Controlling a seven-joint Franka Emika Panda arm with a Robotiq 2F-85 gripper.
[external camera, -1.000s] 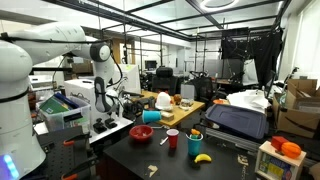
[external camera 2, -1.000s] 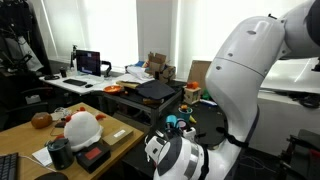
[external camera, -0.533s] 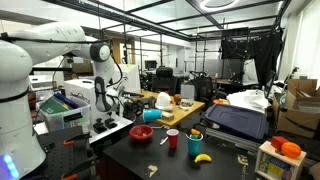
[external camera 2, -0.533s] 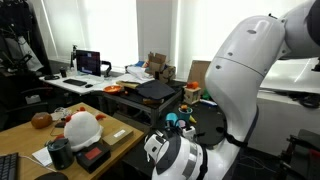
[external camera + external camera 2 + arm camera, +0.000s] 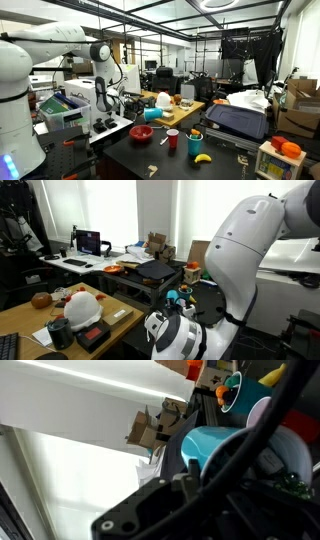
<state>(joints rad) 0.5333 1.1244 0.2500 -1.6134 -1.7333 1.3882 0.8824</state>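
My gripper (image 5: 106,103) points sideways from the white arm (image 5: 45,42), above and behind a red bowl, at the left end of the black table. A teal cup (image 5: 141,133) is held on its side in my gripper. In the wrist view dark gripper parts (image 5: 185,500) and cables fill the lower half, with the teal cup (image 5: 212,445) behind them. The jaws are shut on the teal cup. The arm's bulky wrist (image 5: 175,338) fills the foreground of an exterior view.
On the black table stand a red cup (image 5: 172,138), a blue cup (image 5: 195,142) and a banana (image 5: 203,157). A blue tub (image 5: 236,121) lies at the right. A white helmet (image 5: 80,307) and a black cup (image 5: 60,332) are on the wooden desk.
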